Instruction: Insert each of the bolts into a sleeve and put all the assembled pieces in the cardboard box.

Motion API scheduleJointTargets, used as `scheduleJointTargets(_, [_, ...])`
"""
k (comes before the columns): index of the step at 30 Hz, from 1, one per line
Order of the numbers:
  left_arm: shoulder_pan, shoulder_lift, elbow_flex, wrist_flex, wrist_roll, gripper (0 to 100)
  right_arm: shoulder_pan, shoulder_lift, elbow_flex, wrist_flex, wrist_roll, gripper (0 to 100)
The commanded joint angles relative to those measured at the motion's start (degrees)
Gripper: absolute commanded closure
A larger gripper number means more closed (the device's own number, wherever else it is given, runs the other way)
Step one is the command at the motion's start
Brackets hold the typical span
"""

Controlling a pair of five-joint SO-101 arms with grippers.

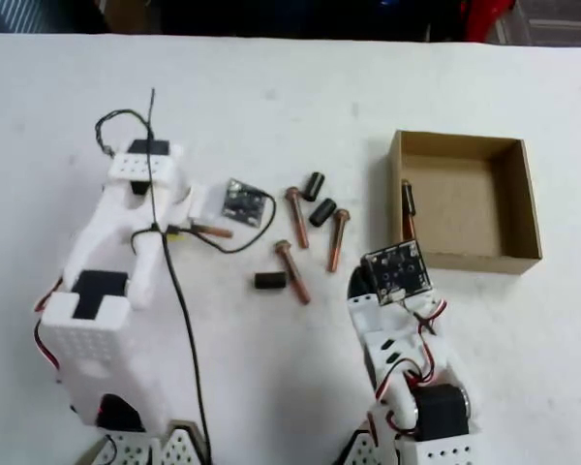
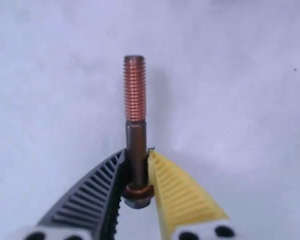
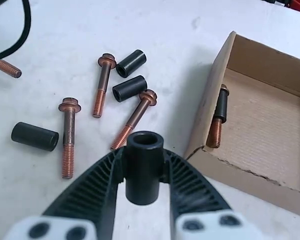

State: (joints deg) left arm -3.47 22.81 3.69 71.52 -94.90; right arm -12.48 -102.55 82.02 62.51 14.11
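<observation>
**A:** What has the left pincer [image 2: 136, 162] got?

**B:** It is clamped on a copper bolt [image 2: 134, 100], gripping the shank just above the flanged head. The threaded end sticks straight out past the fingertips, over the white table [image 1: 271, 87]. One finger is black and the other is yellow.

**A:** And between the two pincers?

**B:** Loose parts lie flat on the table. Closest to the left pincer's side is a lone sleeve [image 3: 35, 136], black, with the first bolt [image 3: 68, 135] just beside it. I can't tell whether they touch. Further toward the right pincer [image 3: 142, 156] lies the second bolt [image 3: 104, 82]. The third bolt [image 3: 135, 117] follows, and its threaded end reaches almost to that pincer's fingertips. Two more black sleeves sit between those bolts' heads. The far sleeve [image 3: 131, 62] is just beside the second bolt's head, and the middle sleeve [image 3: 130, 87] is just beside the third's.

**A:** The right pincer itself?

**B:** It is closed around a held sleeve [image 3: 141, 172], with both black fingers pressed on its sides. The sleeve's open bore points away from the pincer.

**A:** And the box?

**B:** The cardboard box [image 3: 210, 107] stands on the right pincer's outer side, away from the left pincer. It is near the fingertips and open at the top. Inside is one assembled piece [image 3: 220, 107], a bolt with a sleeve on it. It lies along the wall that faces the loose parts.
</observation>
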Motion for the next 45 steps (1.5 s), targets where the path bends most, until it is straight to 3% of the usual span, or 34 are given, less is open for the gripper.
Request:
scheduleJointTargets(1, [-1.36, -0.04, 0.26, -1.32, -2.81, 98, 0.31, -0.66, -0.53, 0.04, 0.09, 98.1])
scheduleJointTargets(6, [-1.45, 4.97, -1.32, -1.23, -1.05, 98, 0.4, -0.66, -0.53, 0.04, 0.18, 98.1])
scheduleJointTargets(13, [-1.27, 6.64, -4.75, -0.88, 7.74, 98, 0.4, -0.66, -0.53, 0.04, 0.18, 98.1])
scheduleJointTargets(16, [-1.45, 6.64, -4.57, -0.88, 7.91, 96, 0.4, -0.66, -0.53, 0.04, 0.18, 98.1])
scheduleJointTargets(21, [-1.45, 6.81, -4.75, 1.93, 7.74, 85, 0.4, -0.66, -0.53, 0.04, 0.18, 98.1])
scheduleJointTargets(35, [-1.27, 6.37, -6.77, 2.64, 8.09, 85, 0.4, -0.66, -0.53, 0.04, 4.48, 98.1])
scheduleJointTargets(45, [1.19, 6.46, -17.05, 16.97, 8.09, 85, 0.4, -0.66, -0.53, 0.04, 4.66, 98.1])
